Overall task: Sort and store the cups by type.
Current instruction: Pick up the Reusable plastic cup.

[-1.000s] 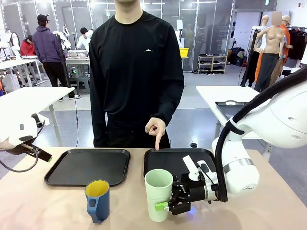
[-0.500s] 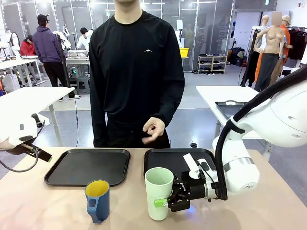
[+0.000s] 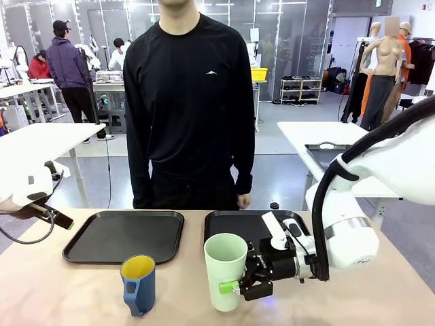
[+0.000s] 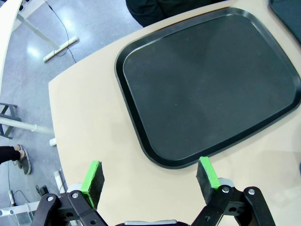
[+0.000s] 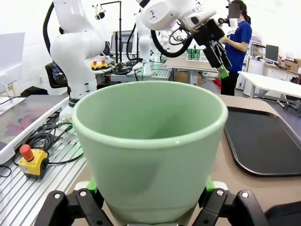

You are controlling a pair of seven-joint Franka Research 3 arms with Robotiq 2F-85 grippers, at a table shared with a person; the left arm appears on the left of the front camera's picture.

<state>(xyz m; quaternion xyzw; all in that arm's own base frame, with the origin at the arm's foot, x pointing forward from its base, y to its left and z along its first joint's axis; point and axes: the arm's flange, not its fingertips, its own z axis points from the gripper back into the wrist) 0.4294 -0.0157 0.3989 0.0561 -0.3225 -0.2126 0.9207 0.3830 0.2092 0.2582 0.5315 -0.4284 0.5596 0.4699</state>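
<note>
The pale mint-green tumbler is held upright a little above the table near its front edge, just in front of the right black tray. My right gripper reaches in from the right and is shut on its lower part. In the right wrist view, green pads press both sides of the tumbler. The blue mug, yellow inside, stands free to the tumbler's left, in front of the left tray. My left gripper hovers open at the table's left edge. The left wrist view has that gripper above bare table beside the tray.
A person in black stands at the far side of the table, arms down by their sides. Both black trays lie bare side by side along the far half. Bare tabletop runs along the front, left of the mug and right of my right arm.
The person's hand, which pointed down at the right tray, has curled and dropped to their side. My right gripper and the tumbler have shifted slightly. The left arm stayed still.
</note>
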